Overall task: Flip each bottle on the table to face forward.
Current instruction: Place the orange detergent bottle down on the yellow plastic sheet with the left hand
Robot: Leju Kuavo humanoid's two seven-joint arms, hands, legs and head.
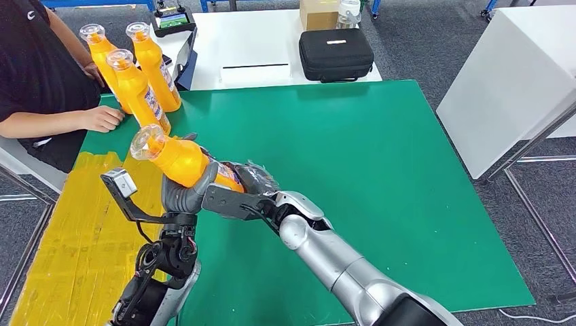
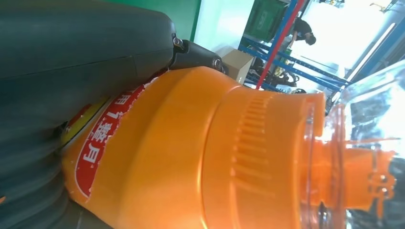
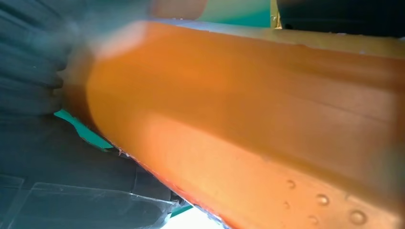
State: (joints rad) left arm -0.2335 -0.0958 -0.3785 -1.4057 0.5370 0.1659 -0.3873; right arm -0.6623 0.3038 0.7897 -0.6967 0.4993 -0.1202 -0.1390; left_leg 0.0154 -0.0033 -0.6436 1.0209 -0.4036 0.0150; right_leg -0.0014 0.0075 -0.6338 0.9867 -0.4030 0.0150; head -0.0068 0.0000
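Both hands met at one orange bottle [image 1: 178, 158] held up over the green table [image 1: 380, 170], its clear cap [image 1: 145, 142] tipped toward the person [image 1: 41, 75]. L hand [image 1: 185, 193] wrapped the bottle's middle from below, and R hand [image 1: 251, 183] was clamped on its bottom end w/ the label. Three more orange bottles [image 1: 136, 75] stood upright at the table's far left corner, just beside the person's hand [image 1: 103, 118].
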